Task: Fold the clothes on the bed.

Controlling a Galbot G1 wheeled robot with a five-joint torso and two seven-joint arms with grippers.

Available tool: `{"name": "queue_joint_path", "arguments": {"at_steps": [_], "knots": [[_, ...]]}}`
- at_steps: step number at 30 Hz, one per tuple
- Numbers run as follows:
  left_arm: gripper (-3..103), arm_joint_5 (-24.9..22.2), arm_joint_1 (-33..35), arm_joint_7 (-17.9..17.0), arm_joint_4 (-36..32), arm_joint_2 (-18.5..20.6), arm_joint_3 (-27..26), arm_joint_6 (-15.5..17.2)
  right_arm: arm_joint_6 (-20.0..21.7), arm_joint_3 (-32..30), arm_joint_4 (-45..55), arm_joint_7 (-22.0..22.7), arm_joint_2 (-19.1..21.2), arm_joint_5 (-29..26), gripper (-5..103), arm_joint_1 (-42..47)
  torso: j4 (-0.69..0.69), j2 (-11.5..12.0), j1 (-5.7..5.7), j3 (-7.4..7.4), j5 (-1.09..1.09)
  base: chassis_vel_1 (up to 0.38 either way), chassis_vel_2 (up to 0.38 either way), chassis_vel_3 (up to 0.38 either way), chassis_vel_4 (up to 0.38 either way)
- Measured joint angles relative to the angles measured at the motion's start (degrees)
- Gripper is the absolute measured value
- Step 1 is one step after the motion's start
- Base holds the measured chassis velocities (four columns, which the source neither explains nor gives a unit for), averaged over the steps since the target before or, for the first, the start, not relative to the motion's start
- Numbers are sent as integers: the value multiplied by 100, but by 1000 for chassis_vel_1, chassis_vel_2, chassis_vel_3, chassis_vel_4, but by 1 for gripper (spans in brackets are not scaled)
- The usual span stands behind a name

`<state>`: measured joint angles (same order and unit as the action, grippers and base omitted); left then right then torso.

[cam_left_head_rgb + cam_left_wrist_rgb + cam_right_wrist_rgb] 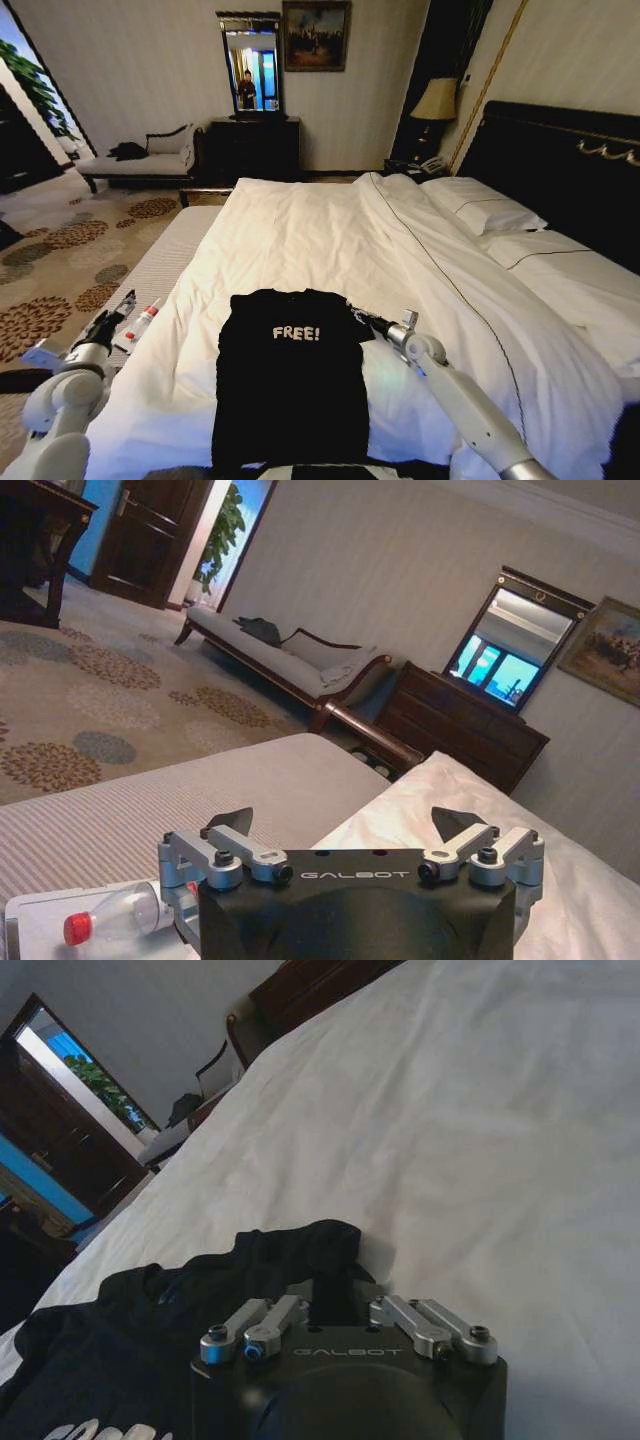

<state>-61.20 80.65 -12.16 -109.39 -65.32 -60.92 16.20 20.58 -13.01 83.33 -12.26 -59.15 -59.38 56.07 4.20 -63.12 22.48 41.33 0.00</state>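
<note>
The clothes are one black T-shirt with white "FREE!" lettering, lying flat and face up near the foot of the bed, which has a white duvet. My right gripper is at the shirt's right sleeve. In the right wrist view the right gripper is partly open, closing on the bunched sleeve edge of the T-shirt. My left gripper hangs off the bed's left side, apart from the shirt. In the left wrist view the left gripper is open with nothing between its fingers.
A plastic bottle with a red cap lies on a grey striped bench beside the bed. Pillows and a dark headboard are at the right. A pale chaise and a dark dresser stand by the far wall.
</note>
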Motion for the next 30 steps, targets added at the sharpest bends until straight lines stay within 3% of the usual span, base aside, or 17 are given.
{"name": "queue_joint_path", "arguments": {"at_steps": [2, 7, 12, 18, 22, 25, 28, 30], "knots": [[100, 3, -5, 0, 12, -3, 0, -2, -44, -34, 10, -79, -3, 13, 14, 0, 0, 0, 0, 0, -1, 0, 0, 0, 0], [100, 6, -30, -2, 47, -5, 7, -5, -114, -120, 11, -403, 22, 32, 2, 25, 0, 0, 0, 0, 0, 0, 0, 0, 0], [100, 6, -56, -8, 65, -5, 37, -6, -172, -199, -1, -736, 64, 156, 0, 72, 1, 0, 0, 0, 0, 0, 0, 0, 0], [100, 20, -64, -12, 71, -5, 63, -6, -207, -209, -134, -669, 65, 275, -1, 8, 1, 0, 0, 0, 0, 0, 0, 0, 0], [100, 36, -47, -13, 72, -7, 68, -6, -105, -146, -376, -644, 43, 166, 20, -194, 0, 0, 0, 0, 0, 0, 0, 0, 0], [100, 37, -33, -13, 71, -6, 63, -7, 3, -123, -497, -627, 26, 69, 25, -276, -1, 0, 0, 0, 0, 0, 0, 0, 0], [100, 25, -21, -14, 63, 19, 23, -7, 149, -128, -646, -672, 16, 13, 42, -320, 0, 0, 0, 0, 0, 0, 0, 0, 0], [100, 23, -18, -14, 63, 24, 16, -7, 178, -135, -670, -711, 17, 13, 47, -319, 0, 0, 0, 0, 0, 0, 0, 0, 0]]}}
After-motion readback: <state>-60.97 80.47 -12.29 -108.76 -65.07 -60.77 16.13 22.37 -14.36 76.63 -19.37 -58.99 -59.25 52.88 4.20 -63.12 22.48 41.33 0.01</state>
